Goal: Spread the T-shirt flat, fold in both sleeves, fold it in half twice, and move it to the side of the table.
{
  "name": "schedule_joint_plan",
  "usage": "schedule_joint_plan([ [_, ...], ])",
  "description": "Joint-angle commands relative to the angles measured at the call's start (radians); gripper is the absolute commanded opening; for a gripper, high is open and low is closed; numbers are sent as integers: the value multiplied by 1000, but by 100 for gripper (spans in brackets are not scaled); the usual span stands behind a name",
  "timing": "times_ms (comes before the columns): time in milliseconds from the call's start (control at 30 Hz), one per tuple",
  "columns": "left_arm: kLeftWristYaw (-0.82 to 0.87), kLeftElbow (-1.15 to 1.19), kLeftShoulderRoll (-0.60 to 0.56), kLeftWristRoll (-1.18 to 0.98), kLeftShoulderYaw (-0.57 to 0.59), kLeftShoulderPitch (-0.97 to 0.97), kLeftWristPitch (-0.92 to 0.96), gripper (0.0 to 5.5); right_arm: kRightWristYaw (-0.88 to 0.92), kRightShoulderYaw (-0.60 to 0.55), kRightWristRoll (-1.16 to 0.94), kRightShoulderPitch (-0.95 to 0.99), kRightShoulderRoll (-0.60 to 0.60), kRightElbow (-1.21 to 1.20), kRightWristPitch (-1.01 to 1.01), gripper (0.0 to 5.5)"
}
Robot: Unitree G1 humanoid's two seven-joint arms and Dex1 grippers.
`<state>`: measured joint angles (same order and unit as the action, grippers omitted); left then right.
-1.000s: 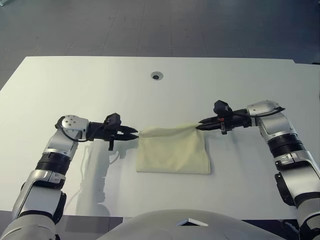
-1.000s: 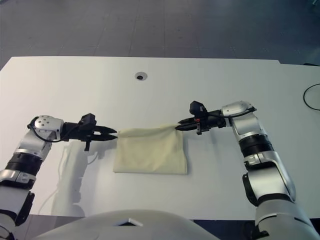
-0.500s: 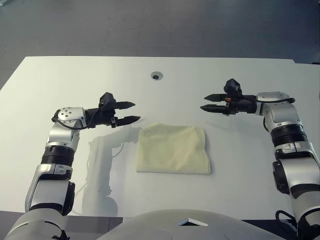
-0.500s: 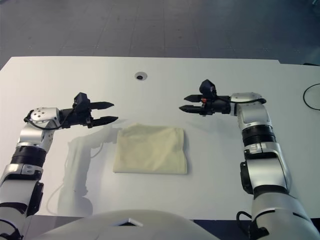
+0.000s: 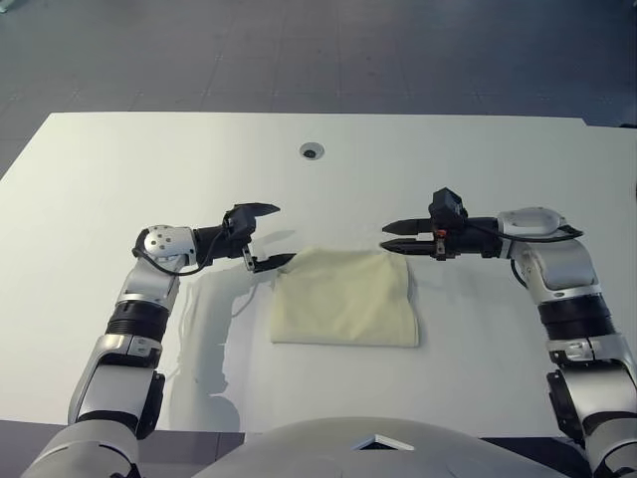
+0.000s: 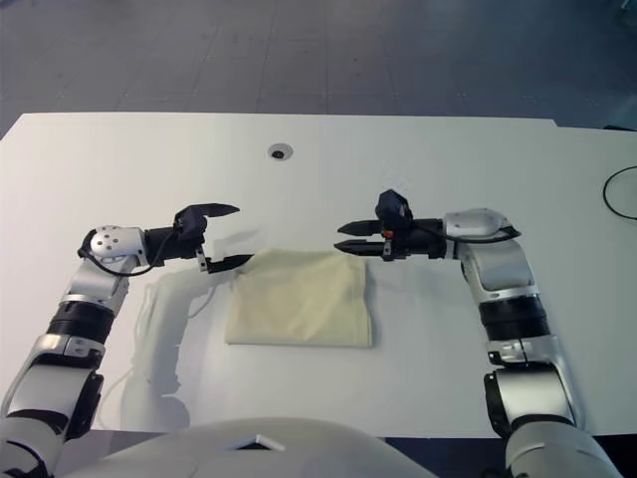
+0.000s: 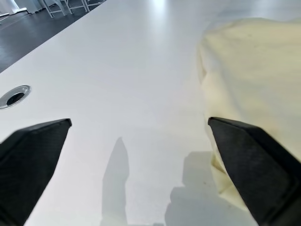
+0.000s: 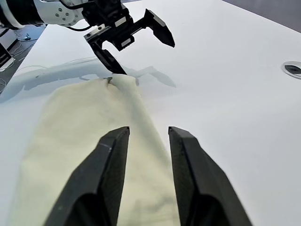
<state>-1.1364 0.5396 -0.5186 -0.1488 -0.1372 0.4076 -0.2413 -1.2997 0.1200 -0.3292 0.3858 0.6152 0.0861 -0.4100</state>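
Left gripper and right gripper, both open, at the far corners of the folded T-shirt.

The left fingers are wide apart, and the lower tip sits right at the shirt's 10 o'clock corner. The right fingers are a little apart just over the 2 o'clock corner, holding nothing. The pale yellow shirt lies in a small square near the robot's side of the smooth white table. A round hole sits at 12 o'clock from the shirt. A black cable curls by the table's 3 o'clock edge. A dark grey tiled floor lies beyond.
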Motion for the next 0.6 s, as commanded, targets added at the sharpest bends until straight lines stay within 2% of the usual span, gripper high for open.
schedule_joint_plan([
  [33,93,103,28,91,-24,37,-70,540,5,16,-20,-73,29,-109,-29,92],
  [267,284,282,22,257,-65,88,-222,540,29,52,-4,-172,56,-215,-14,200],
  [533,374,335,14,231,-18,117,-294,540,75,82,-31,-149,-14,-198,-10,316],
  [600,405,319,-5,206,22,129,-317,540,65,93,-49,-138,-35,-208,-11,289],
])
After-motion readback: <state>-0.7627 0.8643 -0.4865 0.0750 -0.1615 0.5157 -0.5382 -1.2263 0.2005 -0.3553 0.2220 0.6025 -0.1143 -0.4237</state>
